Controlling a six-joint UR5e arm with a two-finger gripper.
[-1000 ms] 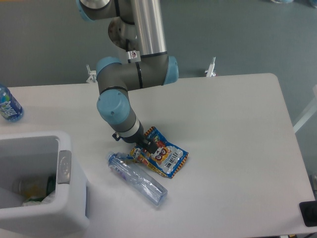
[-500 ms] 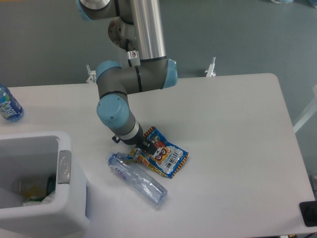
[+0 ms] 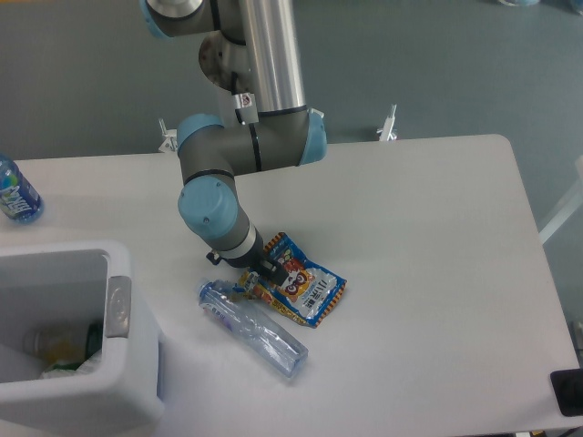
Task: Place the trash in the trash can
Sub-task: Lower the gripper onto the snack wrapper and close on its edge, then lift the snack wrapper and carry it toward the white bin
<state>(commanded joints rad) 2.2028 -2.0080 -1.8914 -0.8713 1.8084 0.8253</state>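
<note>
Blue-and-orange snack packet: lies flat on the white table, its upper-left corner right under the gripper.
Gripper: lowered onto that corner of the packet; the fingers are apart.
Clear crushed bottle: on its side, just below and left of the gripper, beside the packet.
Trash can: white bin well to the gripper's lower left, some rubbish inside.
Upright blue-labelled bottle: 1, far left of the gripper.
</note>
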